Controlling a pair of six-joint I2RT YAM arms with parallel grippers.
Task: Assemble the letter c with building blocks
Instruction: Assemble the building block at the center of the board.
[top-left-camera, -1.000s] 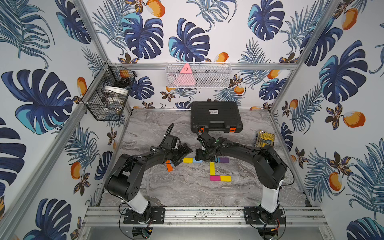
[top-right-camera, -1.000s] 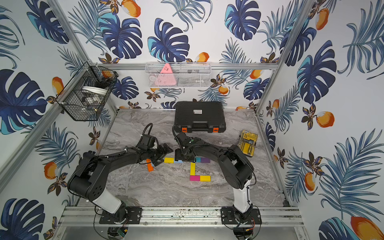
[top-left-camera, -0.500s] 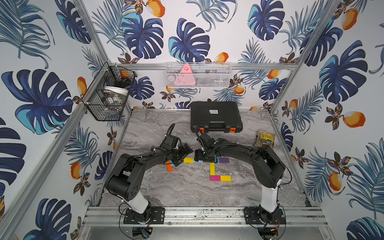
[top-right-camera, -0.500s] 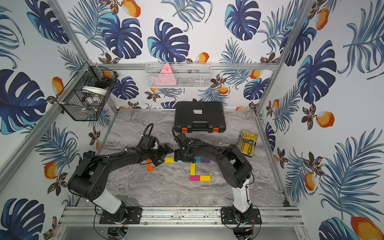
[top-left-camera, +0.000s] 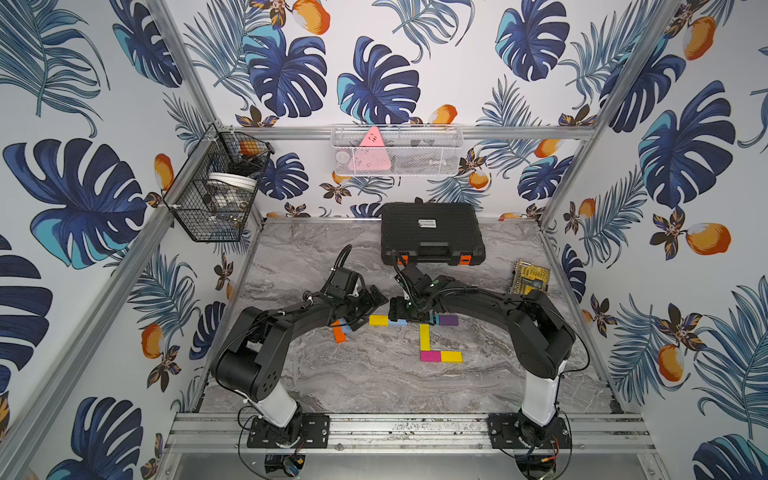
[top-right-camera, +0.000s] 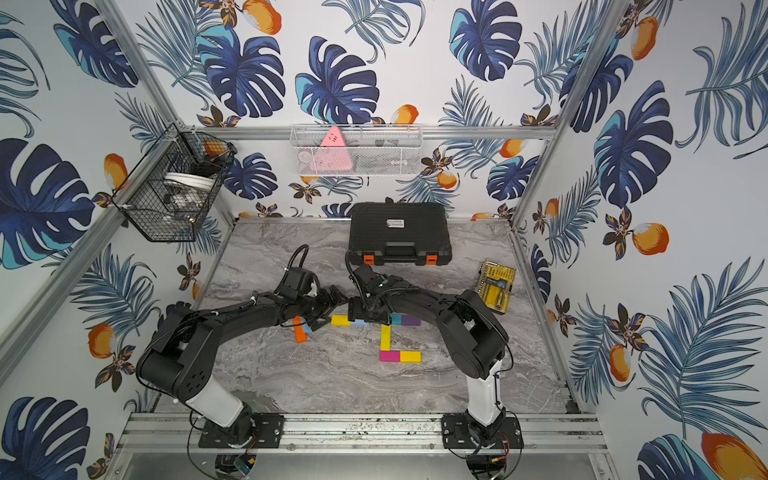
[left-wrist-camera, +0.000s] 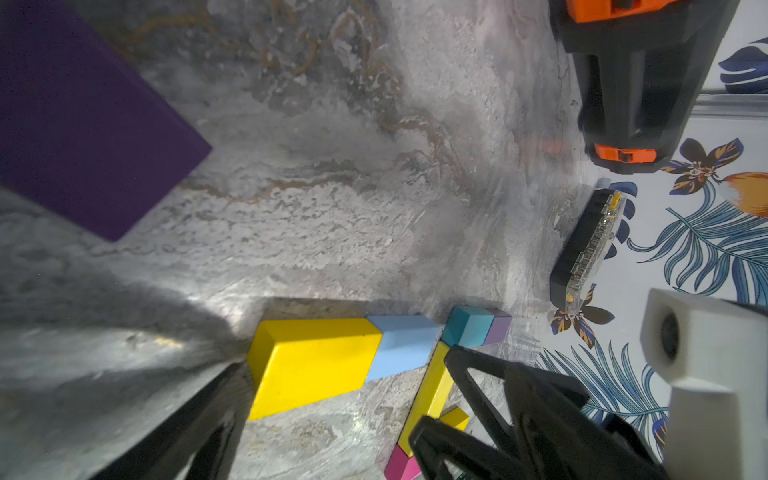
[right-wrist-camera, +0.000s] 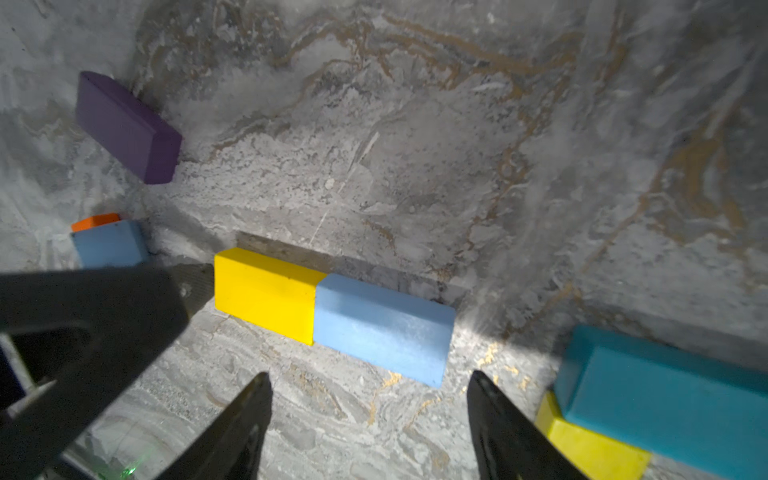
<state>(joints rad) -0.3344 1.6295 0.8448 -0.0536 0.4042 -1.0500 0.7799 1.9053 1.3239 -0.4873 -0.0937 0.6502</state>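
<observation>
R gripper (right-wrist-camera: 368, 376): jaws apart, nothing between them. Tips low over tabletop (top-left-camera: 374, 382), just short of light blue block (right-wrist-camera: 382, 332).
L gripper (top-left-camera: 365, 311): wide open, holds nothing. One finger (right-wrist-camera: 183, 291) sits at free end of short yellow block (right-wrist-camera: 266, 291); touching or hairline gap, can't tell.

Blocks, row across middle of tabletop:
- Short yellow + light blue butted end to end.
- Small gap, then teal block (right-wrist-camera: 665, 395) + purple block (top-left-camera: 449, 320), touching.

Long yellow block (top-left-camera: 424, 337) runs from teal's corner toward the robot bases. At its near end: magenta block (top-left-camera: 430, 356) w/ 3rd yellow block (top-left-camera: 451, 356) touching it.

L side: orange block (top-left-camera: 339, 334) + 2nd light blue block (right-wrist-camera: 108, 245), touching, partly under L arm. 2nd purple block (right-wrist-camera: 129, 129) lies apart; seen in wrist views only.
</observation>
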